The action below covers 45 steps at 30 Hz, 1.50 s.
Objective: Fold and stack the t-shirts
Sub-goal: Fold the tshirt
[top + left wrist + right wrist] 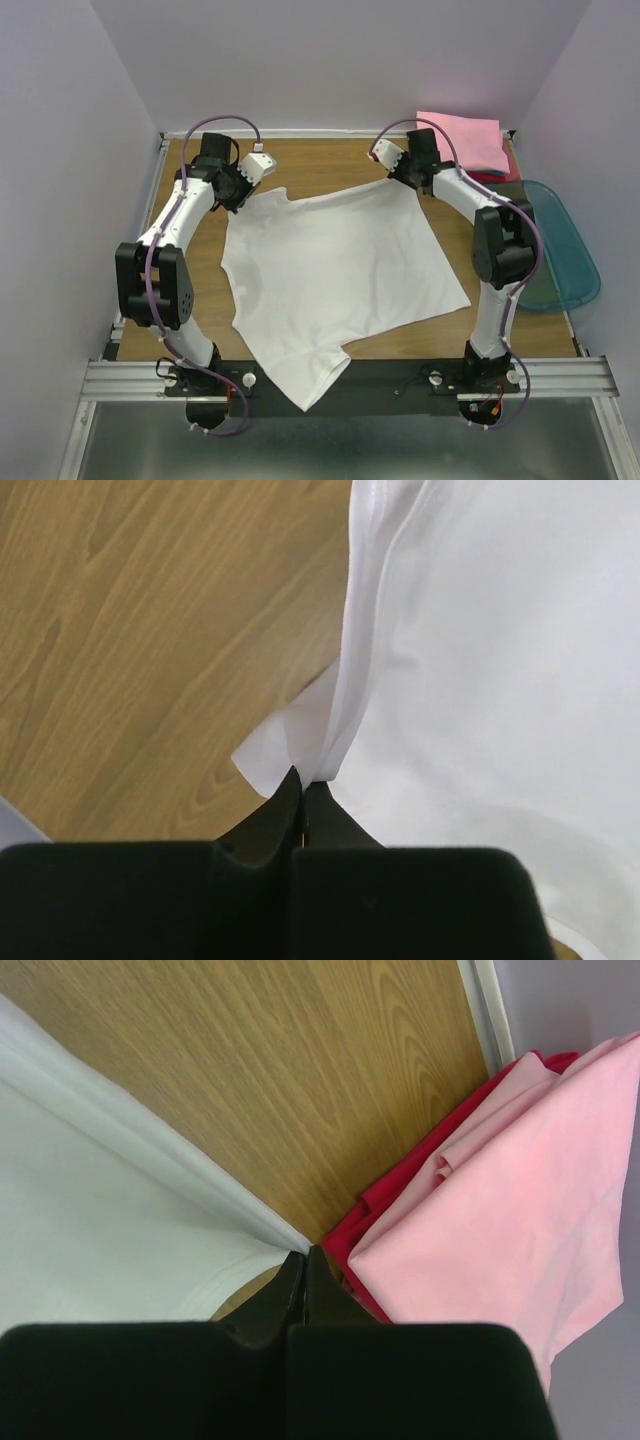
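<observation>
The plain white cloth t-shirt (pixel 340 270) lies spread on the wooden tabletop (pixel 320 165), one sleeve off the near edge. The left fingers (pixel 298 792) clench its far left corner, the right fingers (pixel 300 1272) its far right corner, beside the folded pink shirt (pixel 500 1210) atop a red shirt (pixel 395 1200). Both bites look shallow; a pull may slip the hem or snag that stack.

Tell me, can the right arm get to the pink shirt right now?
Probably yes: the pink shirt lies right beside the right pincer, nothing between them. But that pincer is shut on a corner of the white shirt, so it would likely have to let go first.
</observation>
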Each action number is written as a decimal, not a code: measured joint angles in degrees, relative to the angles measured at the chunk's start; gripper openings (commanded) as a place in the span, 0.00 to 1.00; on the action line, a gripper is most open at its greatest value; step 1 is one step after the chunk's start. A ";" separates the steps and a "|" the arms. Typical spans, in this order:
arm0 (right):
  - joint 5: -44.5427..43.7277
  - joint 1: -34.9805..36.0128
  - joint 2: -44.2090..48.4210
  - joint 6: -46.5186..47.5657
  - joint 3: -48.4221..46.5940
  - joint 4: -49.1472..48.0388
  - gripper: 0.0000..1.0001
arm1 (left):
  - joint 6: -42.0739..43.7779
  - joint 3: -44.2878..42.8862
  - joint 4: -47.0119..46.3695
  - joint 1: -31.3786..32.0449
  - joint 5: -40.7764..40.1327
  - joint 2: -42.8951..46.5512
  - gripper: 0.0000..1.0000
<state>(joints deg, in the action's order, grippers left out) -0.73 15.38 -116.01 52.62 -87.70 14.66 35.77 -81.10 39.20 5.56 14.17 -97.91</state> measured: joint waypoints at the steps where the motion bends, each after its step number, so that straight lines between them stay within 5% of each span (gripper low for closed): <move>1: 0.61 -0.44 0.33 0.13 0.07 0.00 0.00 | -0.07 1.22 0.59 0.61 0.15 1.68 0.00; 20: 8.13 -4.48 8.09 6.56 10.08 -0.02 0.01 | -2.40 14.53 10.82 10.62 3.06 15.04 0.00; 45: 9.14 -4.98 14.34 13.81 23.93 0.26 0.01 | -0.07 22.82 12.41 12.68 3.50 13.55 0.00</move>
<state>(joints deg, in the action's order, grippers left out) 8.40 10.39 -101.67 66.43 -63.77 14.92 35.70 -58.28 51.62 18.24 17.67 -84.36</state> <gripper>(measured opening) 0.011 0.009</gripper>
